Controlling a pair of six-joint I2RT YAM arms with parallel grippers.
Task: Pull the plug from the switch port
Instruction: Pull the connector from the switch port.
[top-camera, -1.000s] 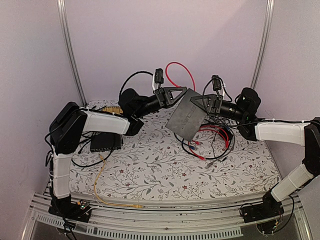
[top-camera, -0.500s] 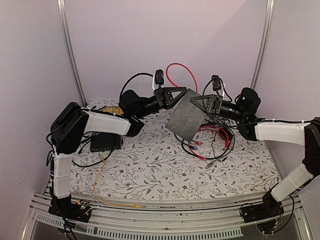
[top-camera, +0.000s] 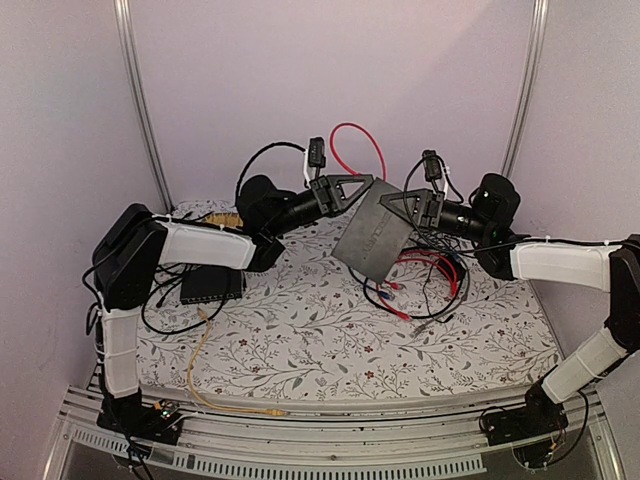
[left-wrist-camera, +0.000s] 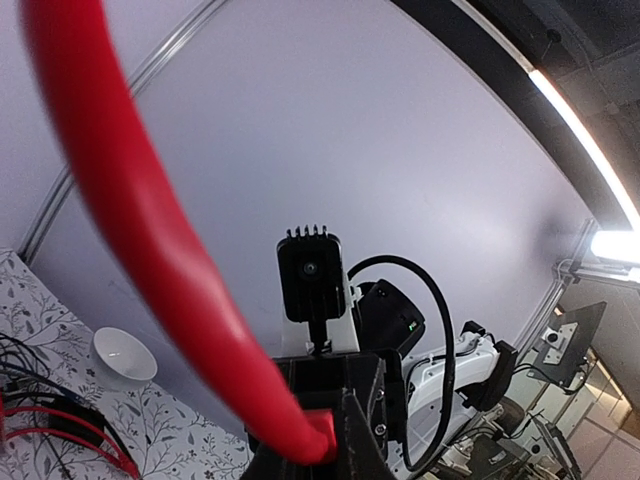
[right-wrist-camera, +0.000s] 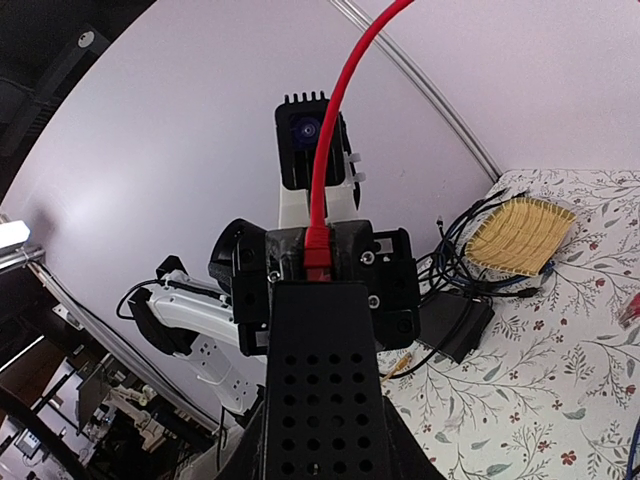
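Observation:
The flat black switch box (top-camera: 372, 238) hangs tilted above the table, and my right gripper (top-camera: 402, 210) is shut on its right side. In the right wrist view its perforated face (right-wrist-camera: 325, 375) fills the gap between my fingers. A red plug (right-wrist-camera: 318, 255) meets the box's far thin edge, where the switch port lies hidden behind it. My left gripper (top-camera: 350, 190) is shut on that plug (left-wrist-camera: 325, 437) at the box's upper corner. From the plug, the red cable (top-camera: 352, 140) loops upward.
A dark grey box (top-camera: 212, 285) with a yellow cable (top-camera: 200, 355) lies at the left. A tangle of red, blue and black cables (top-camera: 425, 280) lies under the right arm. A yellow woven coil (top-camera: 222, 218) sits at the back left. A white bowl (left-wrist-camera: 122, 355) sits on the floral cloth.
The left arm's elbow has shifted slightly to the left. Both grippers, the box and the plug stay almost where they were.

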